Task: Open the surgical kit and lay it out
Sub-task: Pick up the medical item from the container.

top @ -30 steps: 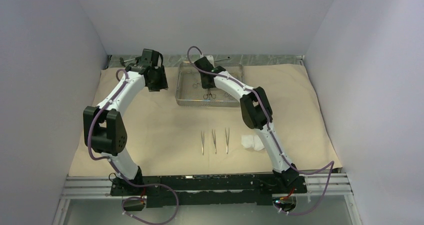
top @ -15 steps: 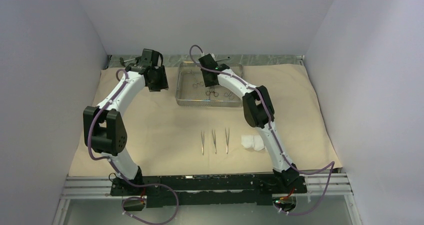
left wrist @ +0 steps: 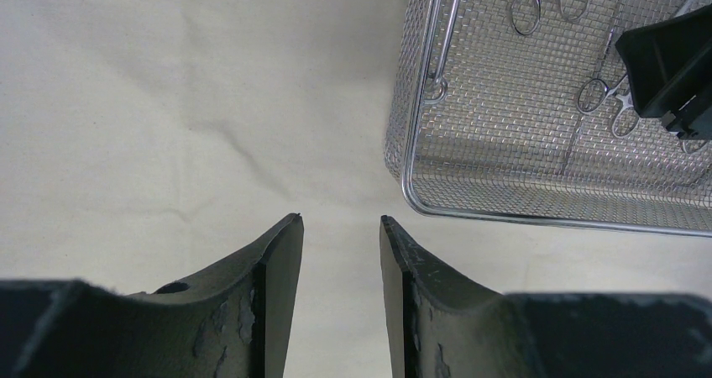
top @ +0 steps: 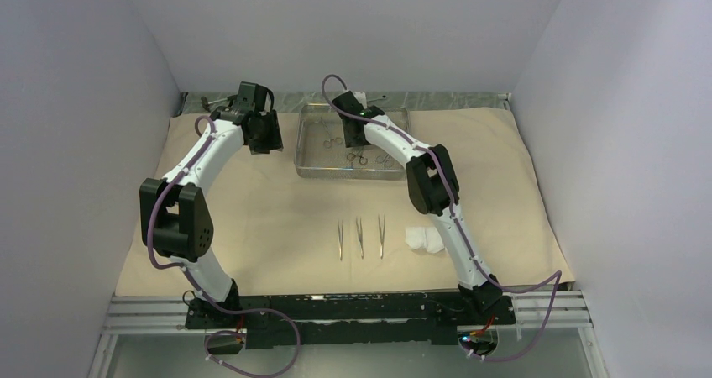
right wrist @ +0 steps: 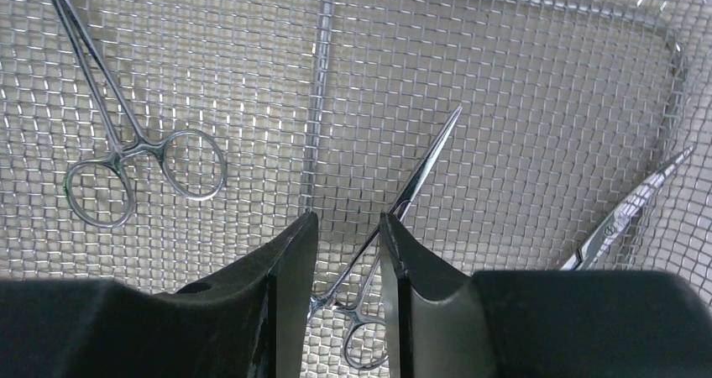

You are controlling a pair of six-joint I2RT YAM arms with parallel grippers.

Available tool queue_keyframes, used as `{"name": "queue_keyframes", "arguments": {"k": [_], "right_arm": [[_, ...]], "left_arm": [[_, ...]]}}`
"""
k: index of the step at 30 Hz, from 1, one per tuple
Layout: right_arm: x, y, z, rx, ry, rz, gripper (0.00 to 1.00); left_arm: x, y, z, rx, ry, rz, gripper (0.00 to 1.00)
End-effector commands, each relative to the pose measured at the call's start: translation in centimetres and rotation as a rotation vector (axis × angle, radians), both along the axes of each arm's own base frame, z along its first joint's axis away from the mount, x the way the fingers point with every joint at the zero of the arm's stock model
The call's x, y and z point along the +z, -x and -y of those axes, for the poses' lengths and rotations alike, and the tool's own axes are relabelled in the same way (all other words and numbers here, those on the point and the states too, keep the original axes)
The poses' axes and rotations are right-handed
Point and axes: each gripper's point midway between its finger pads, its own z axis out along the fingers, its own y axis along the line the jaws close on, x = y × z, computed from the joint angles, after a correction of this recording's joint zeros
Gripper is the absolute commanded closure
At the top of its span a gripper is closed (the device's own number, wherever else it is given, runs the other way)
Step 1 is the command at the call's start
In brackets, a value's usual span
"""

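- Wrap sheet of tan paper-like material (top: pixel 252 218) lies spread flat over most of the table, with everything else resting on it.
- A rectangular steel wire-mesh tray (top: pixel 319 175) sits on the far middle part of the sheet.
- The right gripper (right wrist: pixel 346 217) reaches down inside the tray, close above the mesh floor. Its jaws stand a narrow gap apart.
- A silver ring-handled clamp (right wrist: pixel 424 164) lies on the mesh and runs slantwise through that gap, tip pointing away and rings under the fingers. It seems to brush the right-hand finger (right wrist: pixel 395 252), though I cannot be sure they touch.
- A 2nd ring-handled clamp (right wrist: pixel 126 151) lies flat to the left in the tray, well apart from the fingers. A 3rd clamp (right wrist: pixel 638 202) lies near the tray's right wall.
- The left gripper (left wrist: pixel 338 218) hangs over bare sheet just beside the tray's left near corner, holding nothing, its jaws parted by a similar narrow gap.
- 3 slim silver tweezers (top: pixel 359 238) lie side by side in a row on the near middle of the sheet.
- White gauze pads (top: pixel 424 239) sit bunched just to the right of the tweezers.
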Motion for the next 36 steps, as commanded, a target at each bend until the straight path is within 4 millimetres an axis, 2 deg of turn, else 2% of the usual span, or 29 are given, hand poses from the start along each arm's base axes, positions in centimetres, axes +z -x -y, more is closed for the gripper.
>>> {"name": "queue_keyframes", "arguments": {"k": [1,6,12,20,26,30,33,36], "right_arm": [[-0.7,0.8,1.6,-0.090,0.032,-0.041,0.62],[-0.4,1.2,2.4,-0.111,0.067,-0.039,0.55],[1.1,1.4,3.4,-0.140,0.117,-0.004,0.52],[-0.1,2.9,4.3,-0.226,0.083,-0.070,0.44],[0.0,3.3,3.7,-0.226,0.005,-0.070,0.41],[-1.5,3.6,3.3,-0.247,-0.102,-0.143,0.55],[-2.6,4.2,3.4,-0.255,-0.110,-0.180,0.64],[-2.8,4.2,3.3,-0.232,-0.106,-0.178,0.72]], "left_arm": [[1.2,-0.7,0.1,-0.013,0.011,0.038,0.55],[1.2,-0.8,0.1,-0.015,0.010,0.038,0.55],[1.0,-1.1,0.3,-0.018,0.015,0.035,0.55],[0.8,-1.1,0.5,-0.025,0.019,0.028,0.55],[0.6,-1.0,0.3,-0.023,0.017,0.026,0.55],[0.6,-1.1,0.3,-0.023,0.016,0.025,0.55],[0.8,-1.2,0.2,-0.022,0.015,0.029,0.55],[0.6,-1.1,0.2,-0.023,0.018,0.024,0.55]]}}
